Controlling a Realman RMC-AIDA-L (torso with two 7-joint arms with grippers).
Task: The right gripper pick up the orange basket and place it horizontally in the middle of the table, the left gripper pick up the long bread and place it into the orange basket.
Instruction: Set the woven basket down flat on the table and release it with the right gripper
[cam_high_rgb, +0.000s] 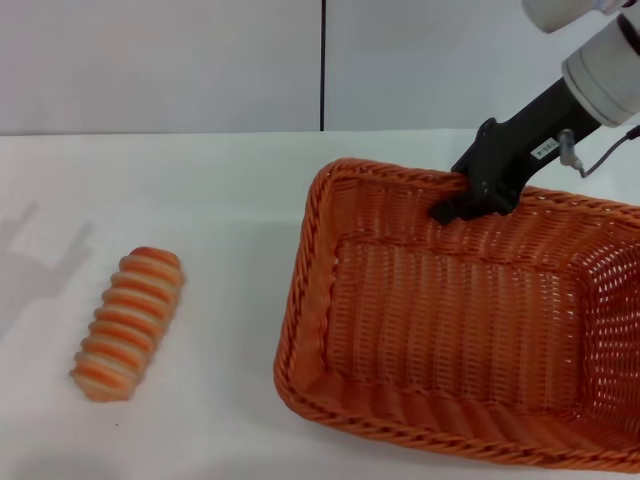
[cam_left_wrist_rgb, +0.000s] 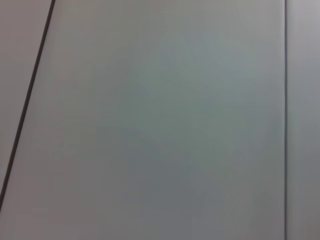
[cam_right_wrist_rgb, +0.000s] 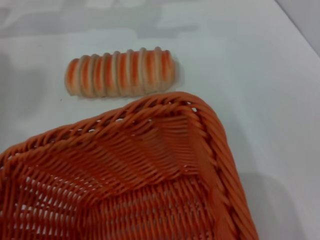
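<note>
The orange basket (cam_high_rgb: 306, 285) takes up the right half of the table (cam_high_rgb: 200, 190), set at an angle, with its inside bare. My right gripper (cam_high_rgb: 455, 203) reaches down from the upper right and is shut on the basket's far braided rim. The long bread (cam_high_rgb: 130, 322), striped orange and cream, lies on the table to the left of the basket, clear of it. In the right wrist view the long bread (cam_right_wrist_rgb: 121, 72) lies just beyond a corner of the orange basket (cam_right_wrist_rgb: 215, 145). My left gripper is out of view; the left wrist view holds only a pale wall panel (cam_left_wrist_rgb: 160, 120).
A faint shadow (cam_high_rgb: 40, 250) falls on the table at the far left. White tabletop (cam_right_wrist_rgb: 250, 60) stretches around the bread and behind the basket. A grey wall with a dark vertical seam (cam_high_rgb: 322, 65) closes off the back.
</note>
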